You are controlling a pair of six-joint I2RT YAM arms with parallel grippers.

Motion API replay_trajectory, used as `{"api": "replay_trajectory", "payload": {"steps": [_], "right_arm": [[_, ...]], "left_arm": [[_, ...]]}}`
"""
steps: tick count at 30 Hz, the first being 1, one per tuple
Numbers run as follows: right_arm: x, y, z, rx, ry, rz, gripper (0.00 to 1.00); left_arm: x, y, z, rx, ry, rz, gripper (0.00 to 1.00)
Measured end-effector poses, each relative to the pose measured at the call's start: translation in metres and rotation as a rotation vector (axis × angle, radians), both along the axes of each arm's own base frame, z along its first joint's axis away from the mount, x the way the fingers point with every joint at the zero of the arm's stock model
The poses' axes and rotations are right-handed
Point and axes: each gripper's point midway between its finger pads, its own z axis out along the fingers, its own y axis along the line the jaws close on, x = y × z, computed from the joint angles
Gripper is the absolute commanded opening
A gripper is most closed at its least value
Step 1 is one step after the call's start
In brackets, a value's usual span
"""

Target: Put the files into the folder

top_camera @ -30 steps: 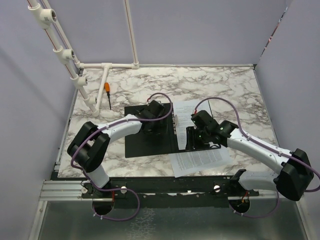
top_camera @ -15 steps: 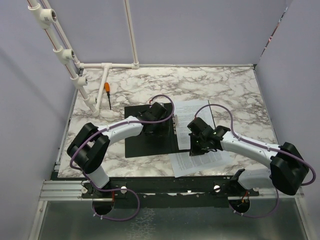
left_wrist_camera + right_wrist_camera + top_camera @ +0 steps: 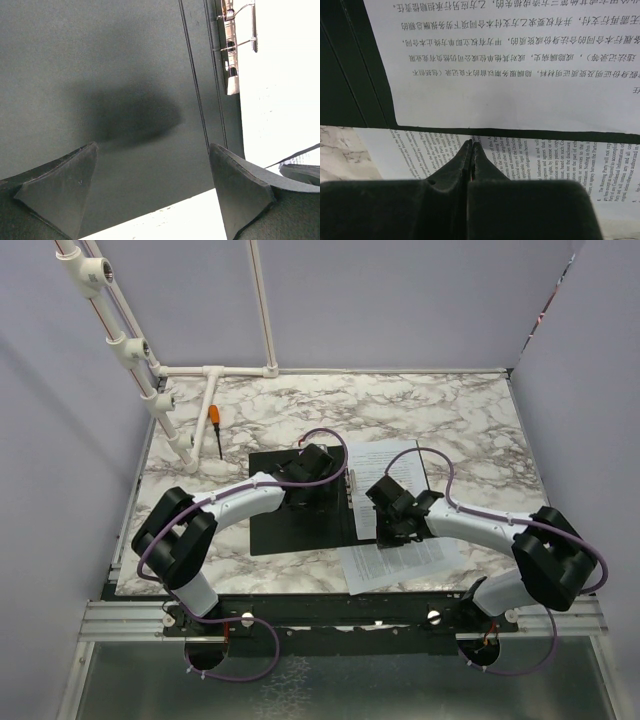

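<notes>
The folder (image 3: 285,525) lies open on the marble table, black inside up, with its metal spine clip (image 3: 232,45) down the middle. One of the files, a white sheet (image 3: 385,462) (image 3: 520,60), lies on the folder's right half. A second sheet (image 3: 405,560) (image 3: 560,155) sticks out from under the folder's near edge. My right gripper (image 3: 383,532) (image 3: 471,145) is shut, its tips over this lower sheet right at the folder's edge, with nothing seen between them. My left gripper (image 3: 322,480) (image 3: 150,195) is open just above the folder's bare left half (image 3: 125,75).
An orange-handled screwdriver (image 3: 214,425) lies at the back left near a white pipe frame (image 3: 215,372). Purple walls enclose the table on three sides. Bare marble (image 3: 450,410) stretches behind and to the right of the folder.
My right gripper has closed and come down at the folder's near edge. The left arm and gripper have barely moved.
</notes>
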Motion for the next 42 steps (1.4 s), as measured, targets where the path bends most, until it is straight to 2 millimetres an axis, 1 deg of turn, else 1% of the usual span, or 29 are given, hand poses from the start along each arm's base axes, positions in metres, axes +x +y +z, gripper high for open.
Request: {"api": "replay_trajectory", "payload": {"steps": [7, 9, 12, 18, 26, 34, 42], "right_arm": [[0.006, -0.001, -0.005, -0.018, -0.014, -0.026, 0.01], [0.007, -0.001, -0.006, -0.018, -0.017, -0.033, 0.03], [0.008, -0.002, -0.006, -0.019, -0.021, -0.049, 0.1], [0.008, 0.001, -0.006, -0.002, -0.031, -0.077, 0.3], [0.013, 0.01, -0.004, 0.038, -0.05, -0.097, 0.47], [0.016, 0.014, -0.003, 0.052, -0.055, -0.119, 0.53], [0.018, 0.016, -0.003, 0.054, -0.055, -0.137, 0.54]], "left_arm": [[0.0, 0.0, 0.002, -0.004, -0.005, 0.0, 0.93], [0.0, 0.0, 0.002, -0.005, -0.005, 0.0, 0.93], [0.0, 0.0, 0.002, -0.004, -0.005, 0.0, 0.93], [0.0, 0.0, 0.002, -0.004, -0.005, 0.0, 0.93], [0.0, 0.0, 0.002, -0.002, -0.006, -0.003, 0.93], [0.0, 0.001, 0.002, 0.004, -0.007, -0.005, 0.93], [0.0, 0.002, 0.002, 0.007, -0.007, -0.007, 0.93]]}}
